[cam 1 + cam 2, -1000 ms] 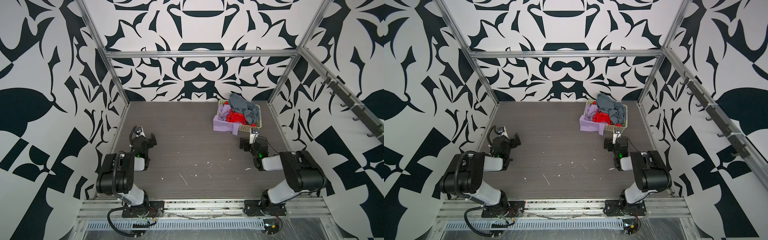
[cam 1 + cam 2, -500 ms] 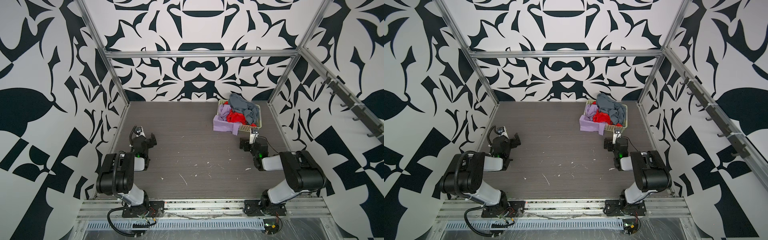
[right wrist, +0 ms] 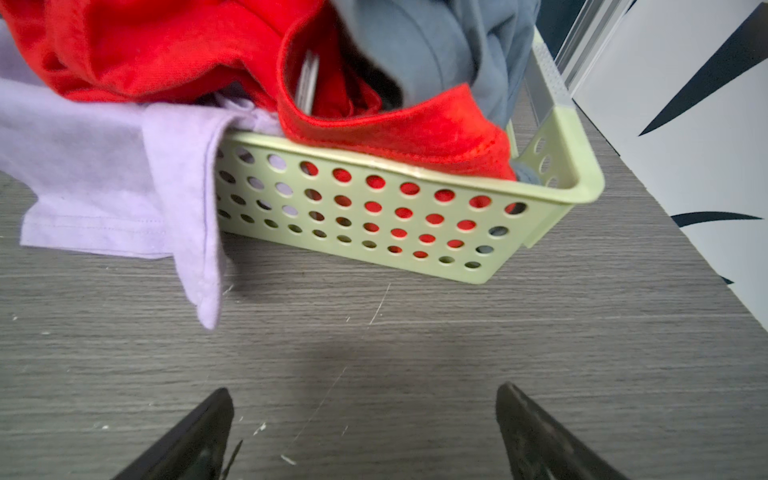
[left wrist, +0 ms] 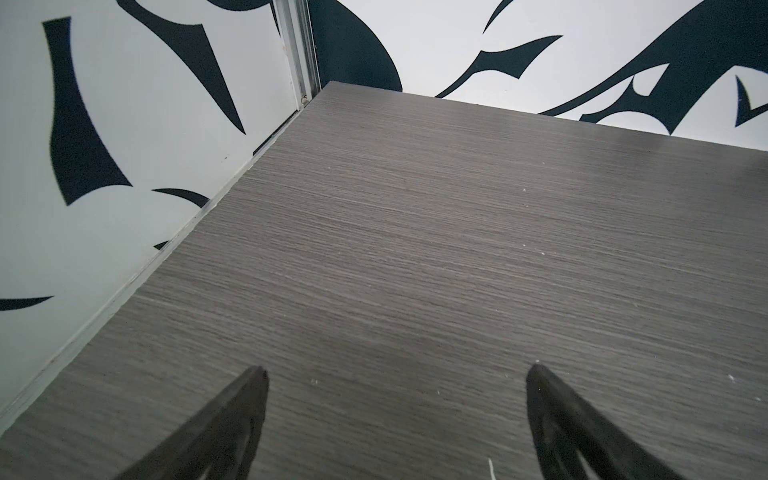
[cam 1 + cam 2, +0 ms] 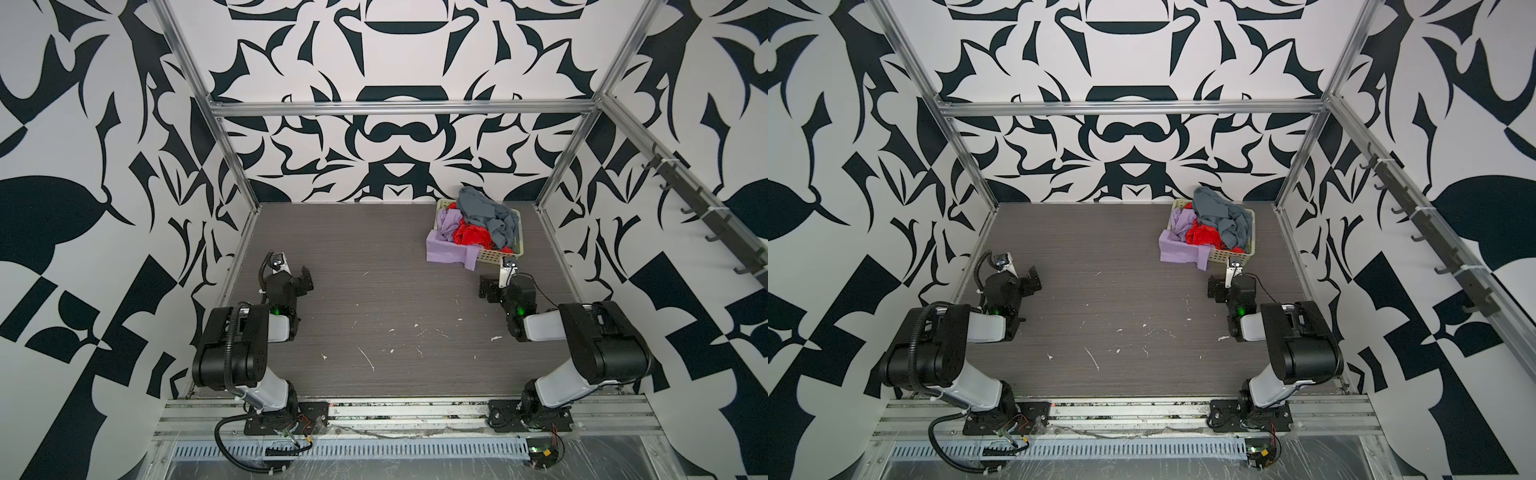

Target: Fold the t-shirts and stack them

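The t-shirts lie crumpled in a cream perforated basket (image 5: 494, 258) (image 3: 374, 216) at the table's far right. The slate blue-grey shirt (image 5: 486, 212) (image 5: 1221, 212) (image 3: 436, 41) is heaped on top. Below it is the red shirt (image 5: 471, 235) (image 5: 1202, 235) (image 3: 166, 45). The lilac shirt (image 5: 444, 249) (image 5: 1177, 249) (image 3: 104, 166) spills over the basket's near-left corner onto the table. My right gripper (image 5: 498, 286) (image 5: 1227, 286) (image 3: 363, 392) rests open, just in front of the basket. Over bare table at the left wall, my left gripper (image 5: 296, 277) (image 5: 1020, 279) (image 4: 397, 374) is open and empty.
The dark wood-grain table (image 5: 395, 291) carries small white scraps (image 5: 365, 357) near its front middle. Patterned walls and aluminium posts close it in on three sides. A rail of hooks (image 5: 706, 216) runs along the right wall.
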Robot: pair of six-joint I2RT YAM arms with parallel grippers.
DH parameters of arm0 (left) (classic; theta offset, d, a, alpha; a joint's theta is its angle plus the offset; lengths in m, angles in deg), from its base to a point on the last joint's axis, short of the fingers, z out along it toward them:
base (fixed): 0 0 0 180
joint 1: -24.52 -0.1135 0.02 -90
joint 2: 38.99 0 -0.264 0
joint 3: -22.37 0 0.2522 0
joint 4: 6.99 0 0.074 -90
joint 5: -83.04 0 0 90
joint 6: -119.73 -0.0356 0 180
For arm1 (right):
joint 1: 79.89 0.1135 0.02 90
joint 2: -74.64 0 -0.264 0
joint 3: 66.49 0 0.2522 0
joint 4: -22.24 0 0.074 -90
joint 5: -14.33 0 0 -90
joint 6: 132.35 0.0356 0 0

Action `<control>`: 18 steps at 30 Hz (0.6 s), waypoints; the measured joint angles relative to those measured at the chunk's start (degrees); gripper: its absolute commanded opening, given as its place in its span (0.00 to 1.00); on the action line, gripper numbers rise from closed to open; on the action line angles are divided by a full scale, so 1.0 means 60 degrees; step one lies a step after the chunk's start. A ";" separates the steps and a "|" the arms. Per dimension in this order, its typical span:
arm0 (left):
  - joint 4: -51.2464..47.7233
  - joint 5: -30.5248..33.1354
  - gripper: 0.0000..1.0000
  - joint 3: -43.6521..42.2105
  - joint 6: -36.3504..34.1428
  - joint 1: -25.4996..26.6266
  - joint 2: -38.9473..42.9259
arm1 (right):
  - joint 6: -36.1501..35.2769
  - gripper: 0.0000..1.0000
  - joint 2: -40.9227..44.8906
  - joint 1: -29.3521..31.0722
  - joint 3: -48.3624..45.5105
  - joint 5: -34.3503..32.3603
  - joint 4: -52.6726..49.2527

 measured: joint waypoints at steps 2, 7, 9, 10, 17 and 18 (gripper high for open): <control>0.0000 0.0000 0.99 0.0000 0.0000 0.0000 0.0000 | 0.0000 1.00 0.0000 0.0000 0.0000 0.0000 0.0000; -0.0368 0.0007 0.99 0.0029 0.0004 0.0000 0.0197 | 0.0000 1.00 0.0594 0.0000 0.0255 0.0066 -0.1147; -0.1366 -0.0087 0.99 0.0175 0.0000 0.0000 0.0903 | 0.0004 1.00 0.1319 0.0004 0.0543 0.0208 -0.2022; -0.1993 -0.0164 0.99 0.0353 0.0044 0.0000 0.1439 | 0.0080 1.00 0.1796 0.0022 0.0721 0.0266 -0.2506; -0.5803 -0.1351 0.99 0.2849 0.2193 0.0342 0.4987 | 0.1876 1.00 0.5045 0.0302 0.2098 0.1370 -0.5297; -0.6142 -0.1537 0.99 0.3111 0.2739 0.0532 0.5253 | 0.2299 1.00 0.5322 0.0419 0.2320 0.1614 -0.5752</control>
